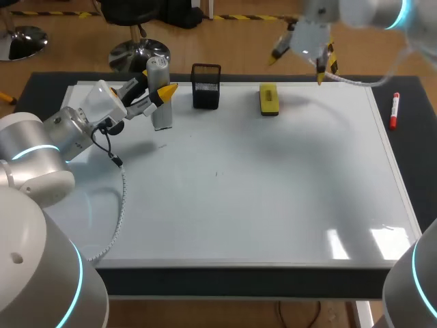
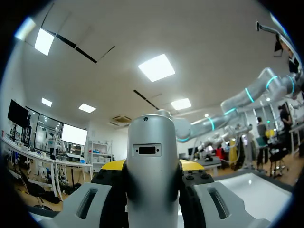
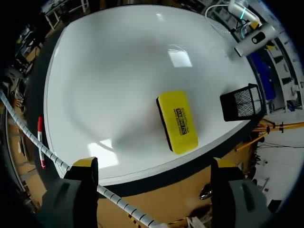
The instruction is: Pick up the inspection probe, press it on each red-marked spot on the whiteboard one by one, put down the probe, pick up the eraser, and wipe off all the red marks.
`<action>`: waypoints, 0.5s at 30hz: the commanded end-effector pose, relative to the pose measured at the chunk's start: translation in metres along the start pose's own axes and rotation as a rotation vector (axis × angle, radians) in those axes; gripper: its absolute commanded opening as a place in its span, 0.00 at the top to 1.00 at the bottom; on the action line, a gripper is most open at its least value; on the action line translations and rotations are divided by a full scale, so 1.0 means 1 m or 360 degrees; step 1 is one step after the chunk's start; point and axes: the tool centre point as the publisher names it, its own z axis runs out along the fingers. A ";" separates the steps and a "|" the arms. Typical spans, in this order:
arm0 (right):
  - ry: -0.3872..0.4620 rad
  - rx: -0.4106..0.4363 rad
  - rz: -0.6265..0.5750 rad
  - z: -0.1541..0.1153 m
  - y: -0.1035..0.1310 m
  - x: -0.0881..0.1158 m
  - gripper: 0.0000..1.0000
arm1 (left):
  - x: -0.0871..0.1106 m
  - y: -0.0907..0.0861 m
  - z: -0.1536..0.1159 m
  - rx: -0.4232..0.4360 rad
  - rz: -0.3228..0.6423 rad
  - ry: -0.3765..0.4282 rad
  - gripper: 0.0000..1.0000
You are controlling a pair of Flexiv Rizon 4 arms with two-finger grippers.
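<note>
Our left gripper [image 1: 158,87] is closed on the probe [image 1: 162,113], a grey cylinder held upright with 1 yellow-tipped finger on each side. In the left wrist view the probe fills the space between the 2 fingers. It stands over the far left part of the whiteboard [image 1: 239,184], just beside the black mesh holder [image 1: 206,87]. We cannot tell whether its lower end touches the board.

Our right gripper [image 3: 154,166] hangs above the board's far edge. Its 2 fingers are spread wide and touch neither the eraser nor the board. The yellow eraser [image 3: 177,121] lies flat on the board near that far edge, under and ahead of the right gripper. It is near the mesh holder, on the side away from the probe, and the 2 do not touch.

A red marker [image 1: 395,111] lies on the dark mat [image 1: 410,150] just beside the board's right edge, off the board.
</note>
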 end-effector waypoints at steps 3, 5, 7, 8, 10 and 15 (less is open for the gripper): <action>-0.0117 0.0042 0.0074 -0.034 0.010 0.022 0.00 | -0.001 0.000 0.000 0.0003 -0.0001 0.0004 1.00; -0.0141 0.0061 0.0091 -0.043 0.012 0.025 0.00 | -0.001 0.000 0.000 0.0003 -0.0001 0.0004 1.00; -0.0173 0.0065 0.0118 -0.050 0.012 0.029 0.00 | -0.001 0.000 0.000 0.0003 -0.0001 0.0004 1.00; -0.0203 0.0065 0.0127 -0.054 0.013 0.031 0.00 | -0.001 0.000 0.000 0.0003 -0.0001 0.0004 1.00; -0.0238 0.0069 0.0159 -0.062 0.014 0.037 0.00 | -0.001 0.000 0.000 0.0003 -0.0001 0.0004 1.00; -0.0326 0.0090 0.0195 -0.084 0.017 0.048 0.00 | -0.001 0.000 0.000 0.0003 -0.0001 0.0004 1.00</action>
